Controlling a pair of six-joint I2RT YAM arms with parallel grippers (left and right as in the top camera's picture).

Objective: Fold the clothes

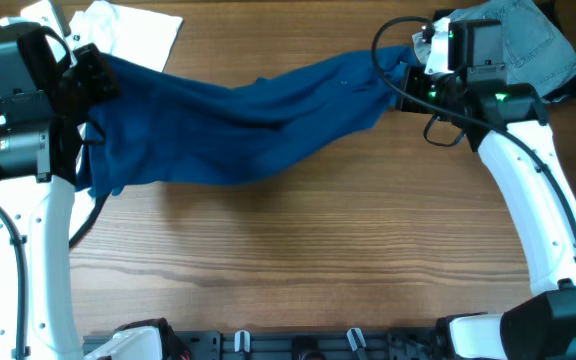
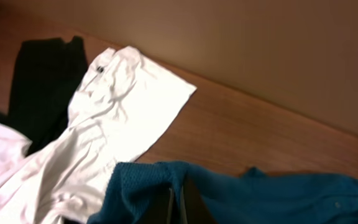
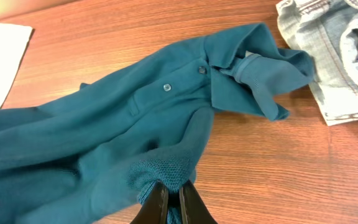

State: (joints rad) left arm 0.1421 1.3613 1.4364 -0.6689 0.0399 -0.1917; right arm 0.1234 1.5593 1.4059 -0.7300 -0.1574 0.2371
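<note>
The deep-blue garment (image 1: 248,125) hangs stretched between both arms across the far half of the table, its lower edge drooping toward the wood. My left gripper (image 1: 93,80) is shut on its left end; in the left wrist view the fabric (image 2: 260,196) drapes over the closed jaws (image 2: 178,202). My right gripper (image 1: 403,75) is shut on the right end. The right wrist view shows the jaws (image 3: 173,193) pinching a fold, with the collar and small buttons (image 3: 201,71) beyond.
White T-shirts (image 1: 133,30) lie at the back left, with a black cloth (image 2: 42,81) beside them. Pale-blue denim jeans (image 1: 528,40) lie at the back right. The wooden table (image 1: 298,260) stretches toward the front edge.
</note>
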